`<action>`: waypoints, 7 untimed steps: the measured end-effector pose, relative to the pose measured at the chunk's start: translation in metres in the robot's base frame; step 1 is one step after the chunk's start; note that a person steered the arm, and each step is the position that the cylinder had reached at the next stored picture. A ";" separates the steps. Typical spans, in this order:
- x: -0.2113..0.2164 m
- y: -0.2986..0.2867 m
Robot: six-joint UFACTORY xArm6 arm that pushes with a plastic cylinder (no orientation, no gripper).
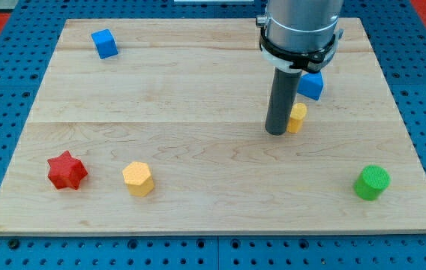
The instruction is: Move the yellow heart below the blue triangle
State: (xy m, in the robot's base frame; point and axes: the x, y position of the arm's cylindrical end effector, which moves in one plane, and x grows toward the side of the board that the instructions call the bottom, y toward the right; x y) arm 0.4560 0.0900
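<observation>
The yellow heart (298, 118) lies right of the board's middle, partly hidden behind my rod. The blue triangle (312, 85) sits just above and to the right of it, partly hidden by the arm. My tip (277, 133) rests on the board, touching the heart's left side. The heart is below and slightly left of the triangle, close to it.
A blue cube (104, 43) lies at the top left. A red star (67, 170) and a yellow hexagon (137, 178) lie at the bottom left. A green cylinder (371, 183) stands at the bottom right. The wooden board (198, 105) sits on a blue pegboard.
</observation>
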 end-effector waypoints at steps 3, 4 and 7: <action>-0.036 0.001; -0.050 0.001; -0.042 0.064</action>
